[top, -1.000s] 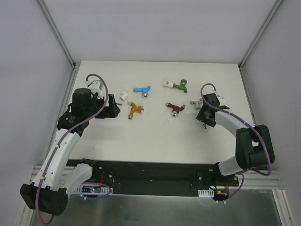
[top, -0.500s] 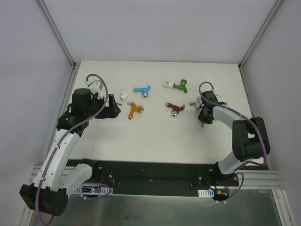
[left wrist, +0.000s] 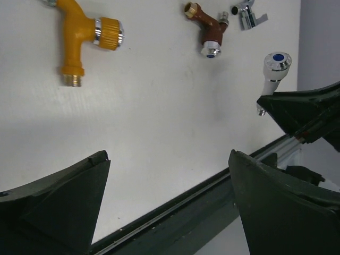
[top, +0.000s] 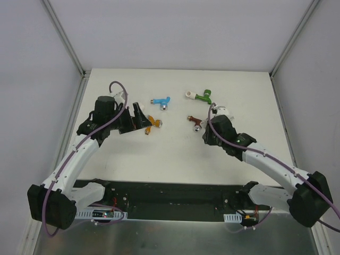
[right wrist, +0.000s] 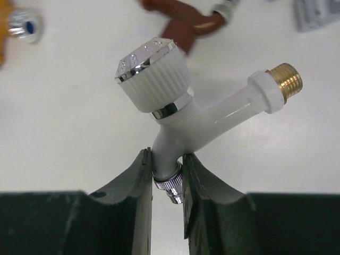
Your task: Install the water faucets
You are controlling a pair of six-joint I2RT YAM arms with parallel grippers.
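Note:
My right gripper (right wrist: 166,175) is shut on the spout of the white faucet (right wrist: 175,111), which has a brass thread and a ribbed knob, and holds it over the table. In the top view this gripper (top: 208,136) is just below the brown faucet (top: 195,121). My left gripper (top: 141,118) is open and empty beside the orange faucet (top: 153,124). The left wrist view shows the orange faucet (left wrist: 79,37), the brown faucet (left wrist: 207,29), the grey faucet (left wrist: 249,13) and the held white faucet (left wrist: 275,69). The blue faucet (top: 161,101) and green faucet (top: 202,96) lie farther back.
A short white fitting (top: 189,95) is on the green faucet's end. The black rail (top: 175,194) runs along the near table edge. Walls close in the table on the left, back and right.
My right arm swung left and higher with the white faucet, ending below the brown faucet. My left gripper moved right to the orange faucet and now covers the small white pipe fitting.

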